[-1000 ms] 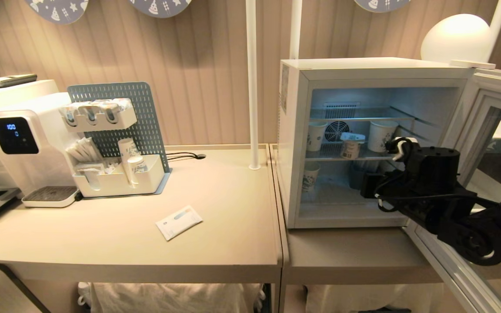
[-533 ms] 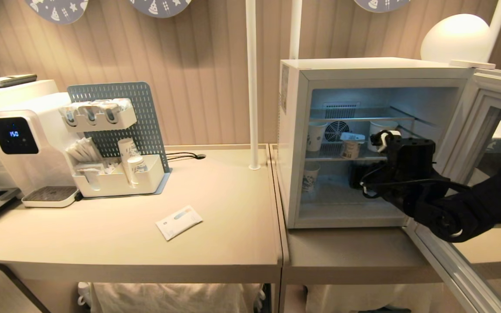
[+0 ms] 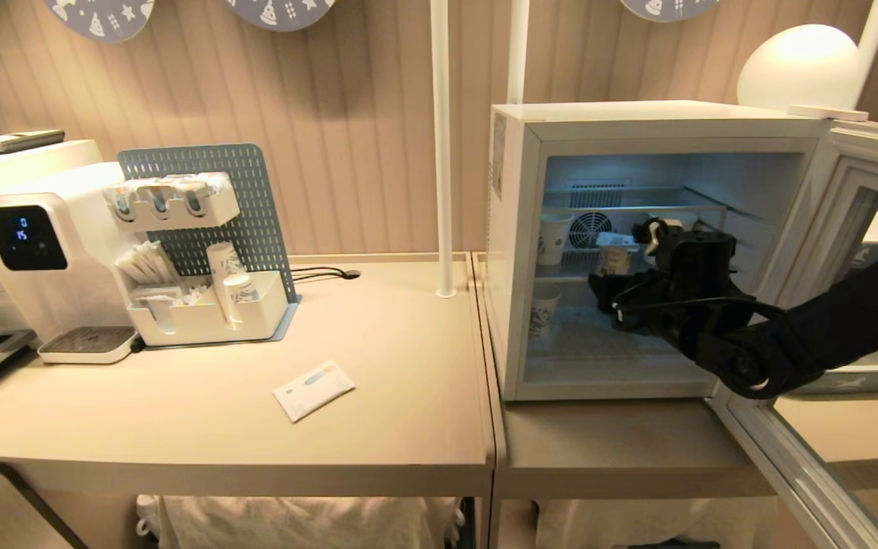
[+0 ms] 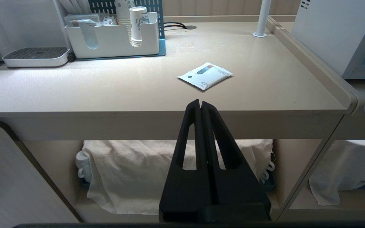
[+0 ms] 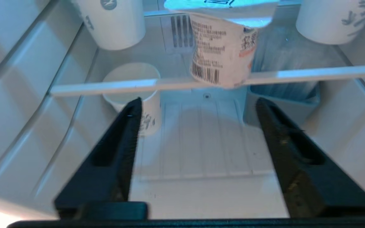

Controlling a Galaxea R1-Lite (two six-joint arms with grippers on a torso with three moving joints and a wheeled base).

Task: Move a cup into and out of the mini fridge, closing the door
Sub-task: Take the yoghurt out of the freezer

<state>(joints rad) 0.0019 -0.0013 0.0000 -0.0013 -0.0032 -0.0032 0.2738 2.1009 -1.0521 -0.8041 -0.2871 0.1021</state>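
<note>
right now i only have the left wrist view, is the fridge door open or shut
Observer: Open. The door stands swung wide on the right side of the mini fridge.
Operator: ok where's the other arm
Observer: The right gripper is inside the fridge, below the glass shelf, fingers apart and holding nothing.
Operator: what's ahead of it
Observer: The cup stands on that shelf, above and beyond the fingertips, between two paper cups.
</note>
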